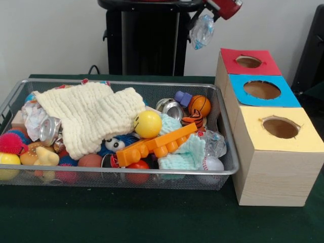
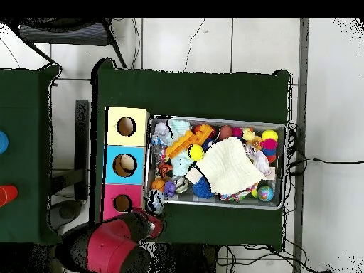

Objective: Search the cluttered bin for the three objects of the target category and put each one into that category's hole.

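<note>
Our pincer (image 1: 208,14) is shut on one crinkly clear plastic piece (image 1: 202,29), which hangs high up to the left of the red hole, not yet over the blue hole (image 1: 261,89). It looks light, thin and squashy, so we pinch a fold. We count two more plastic pieces (image 1: 214,144) in the bin (image 1: 229,167).

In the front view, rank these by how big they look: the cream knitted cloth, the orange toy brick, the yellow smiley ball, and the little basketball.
1. Cream knitted cloth
2. Orange toy brick
3. Yellow smiley ball
4. Little basketball; it sits farther from the camera, so the gap with the smiley ball is unsure.
</note>
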Controlling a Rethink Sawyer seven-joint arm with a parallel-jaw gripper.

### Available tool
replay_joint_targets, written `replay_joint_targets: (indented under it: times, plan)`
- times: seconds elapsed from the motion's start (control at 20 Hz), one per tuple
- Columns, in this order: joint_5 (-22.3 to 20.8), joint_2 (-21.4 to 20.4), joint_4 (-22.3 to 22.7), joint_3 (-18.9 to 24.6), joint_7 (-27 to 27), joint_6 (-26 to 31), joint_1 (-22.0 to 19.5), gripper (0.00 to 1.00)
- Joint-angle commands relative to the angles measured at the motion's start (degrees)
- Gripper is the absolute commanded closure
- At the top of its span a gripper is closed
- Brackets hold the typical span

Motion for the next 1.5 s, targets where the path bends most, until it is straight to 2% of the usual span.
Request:
replay_joint_targets:
  times: [0.05, 0.5, 0.75, 0.95, 1.2, 1.35, 1.5]
  plan:
    - [5.2, 6.3, -9.7, -1.8, 22.8, 6.8, 2.8, 1.0]
    - [4.9, 11.3, -15.7, -3.3, 27.2, 9.9, 4.5, 1.0]
    - [5.9, 12.2, -16.3, -1.0, 29.2, 6.6, 3.8, 1.0]
    - [9.0, 9.1, -11.9, 3.9, 30.2, -2.2, 2.3, 1.0]
    - [12.9, 3.8, -3.9, 12.5, 31.0, -17.1, -0.8, 1.0]
    - [12.8, 0.7, 1.1, 18.7, 33.5, -28.3, -3.3, 1.0]
    - [11.4, -2.0, 5.0, 22.7, 36.3, -35.4, -5.3, 1.0]
